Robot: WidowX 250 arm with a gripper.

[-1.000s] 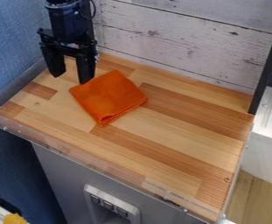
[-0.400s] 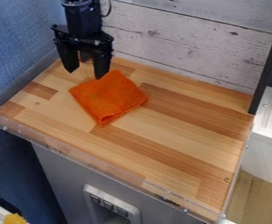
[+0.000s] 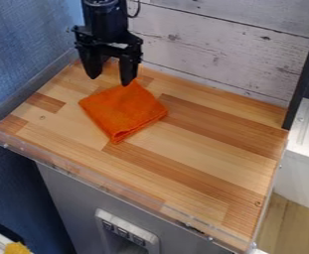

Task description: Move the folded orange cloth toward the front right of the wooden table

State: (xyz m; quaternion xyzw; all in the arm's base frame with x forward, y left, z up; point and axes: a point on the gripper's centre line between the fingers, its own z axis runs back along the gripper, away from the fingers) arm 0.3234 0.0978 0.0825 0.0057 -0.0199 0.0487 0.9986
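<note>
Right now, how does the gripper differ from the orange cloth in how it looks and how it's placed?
The gripper is black, while the cloth is bright orange. The gripper hangs upright with its two fingers apart, whereas the cloth lies folded and fairly flat on the wooden top. The gripper looks rigid and forked; the cloth looks soft and roughly square. Both are in the picture's left half.

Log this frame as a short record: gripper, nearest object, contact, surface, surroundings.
gripper: black, fingers apart, at the far left part of the board
nearest object: orange cloth, folded, lying flat
contact: one fingertip overlaps the cloth's far corner in the image; touching or above it, cannot tell
held: nothing visible between the fingers
surface: wooden board with a clear rim along the near edge
behind: whitewashed plank wall
</note>
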